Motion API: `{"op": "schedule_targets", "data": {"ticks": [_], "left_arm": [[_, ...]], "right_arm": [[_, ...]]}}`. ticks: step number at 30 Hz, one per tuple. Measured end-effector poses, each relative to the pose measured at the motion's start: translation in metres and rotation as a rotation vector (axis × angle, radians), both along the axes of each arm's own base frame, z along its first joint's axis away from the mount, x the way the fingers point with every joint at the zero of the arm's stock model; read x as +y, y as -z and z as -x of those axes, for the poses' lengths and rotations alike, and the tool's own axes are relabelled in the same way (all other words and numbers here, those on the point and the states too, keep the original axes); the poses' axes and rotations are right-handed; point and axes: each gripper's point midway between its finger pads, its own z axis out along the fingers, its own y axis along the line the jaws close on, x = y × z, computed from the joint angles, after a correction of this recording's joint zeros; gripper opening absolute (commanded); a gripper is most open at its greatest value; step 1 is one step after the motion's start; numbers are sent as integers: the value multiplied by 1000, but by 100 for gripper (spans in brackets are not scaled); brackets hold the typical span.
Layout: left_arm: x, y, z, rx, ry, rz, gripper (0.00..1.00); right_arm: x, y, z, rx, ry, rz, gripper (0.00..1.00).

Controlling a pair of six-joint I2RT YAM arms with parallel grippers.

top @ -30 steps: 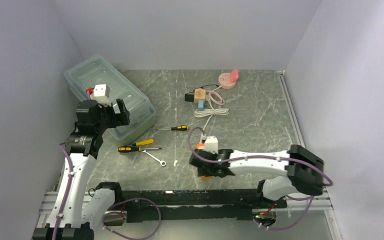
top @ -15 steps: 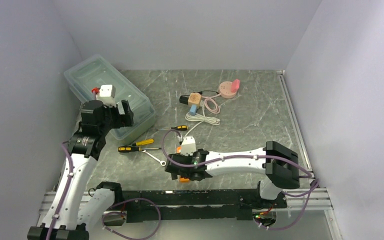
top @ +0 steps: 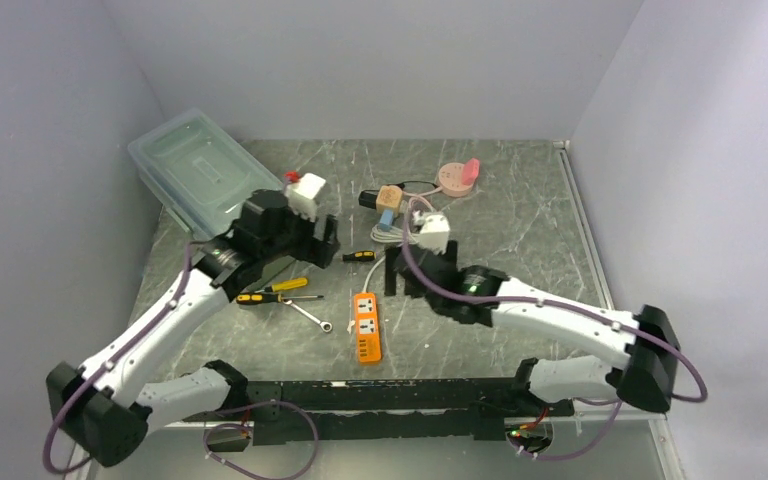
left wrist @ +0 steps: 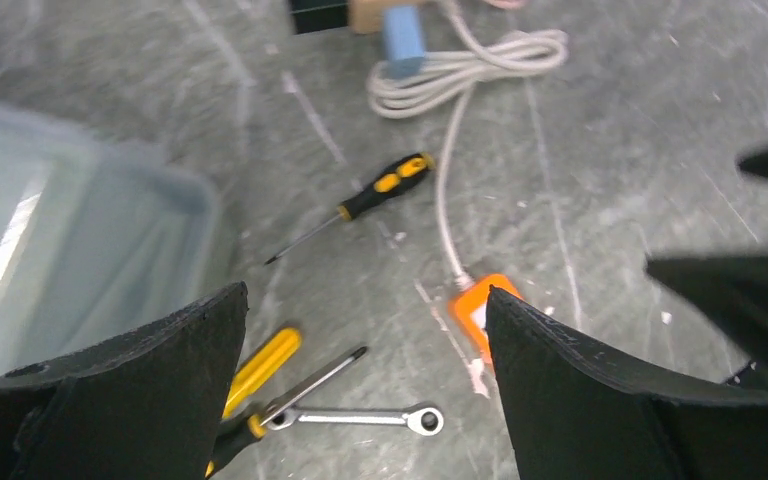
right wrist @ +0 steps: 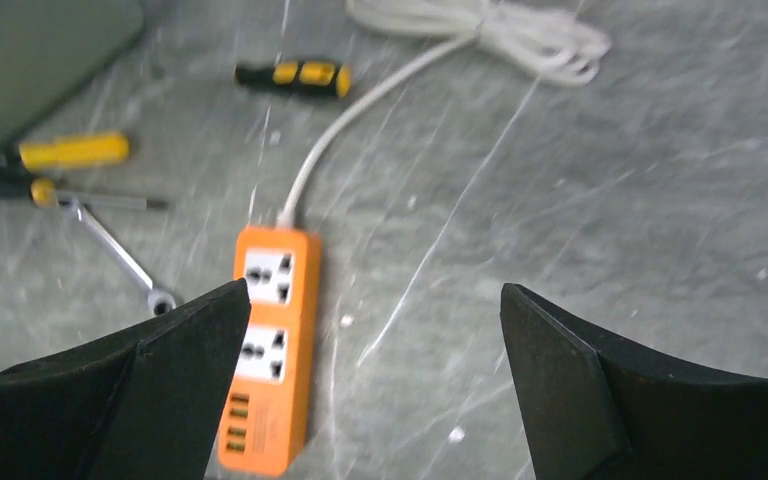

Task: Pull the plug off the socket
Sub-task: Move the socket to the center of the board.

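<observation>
Power strip (top: 365,327) now lies flat and free on the table (top: 520,230) near the front edge, both sockets facing up with nothing plugged in; half a second ago the right gripper covered it. That right gripper (top: 405,275) has lifted off and swung toward the middle, its fingers spread wide and empty, above the strip's white cable (right wrist: 360,110). The left gripper (top: 322,240) has left its spot over the clear bin (top: 195,165) and crossed to the right of it, above the screwdrivers (top: 275,292); its fingers are spread and empty too. At the far side a blue plug (left wrist: 400,30) butts against the wooden block (top: 392,194), beside the pink disc (top: 453,175), all placed as half a second ago
</observation>
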Motion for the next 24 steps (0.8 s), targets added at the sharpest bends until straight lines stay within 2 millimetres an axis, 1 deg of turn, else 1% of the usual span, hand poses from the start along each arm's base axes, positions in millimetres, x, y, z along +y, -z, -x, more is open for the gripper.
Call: {"op": "schedule_targets", "data": {"ticks": [3, 5, 7, 10, 12, 13, 15, 16, 19, 22, 24], "left_arm": [[-34, 8, 2, 12, 107, -31, 95], [-52, 16, 0, 29, 150, -41, 96], [-63, 26, -5, 55, 171, -41, 96], [-78, 41, -14, 108, 187, -34, 96], [-89, 45, -23, 133, 194, -23, 96], [-97, 46, -30, 145, 197, -13, 96], [-110, 48, -40, 160, 202, 6, 96], [-118, 49, -46, 171, 205, 21, 96], [-136, 54, -61, 192, 210, 53, 96], [-146, 65, -70, 228, 207, 73, 96], [-148, 74, -70, 265, 206, 87, 96]], "right_arm": [[-27, -17, -33, -63, 46, -60, 100], [-45, -26, -57, -110, 70, -61, 100], [-54, -31, -78, -155, 71, -36, 100], [-52, -29, -104, -203, 22, 0, 100], [-46, -19, -123, -206, -26, -6, 100], [-46, -13, -130, -201, -37, -9, 100], [-45, 9, -151, -180, -78, -17, 100], [-51, 13, -158, -174, -68, -15, 100], [-55, 36, -175, -125, -89, -27, 99], [-57, 50, -193, -82, -102, -56, 99], [-55, 52, -206, -70, -109, -76, 98]]}}
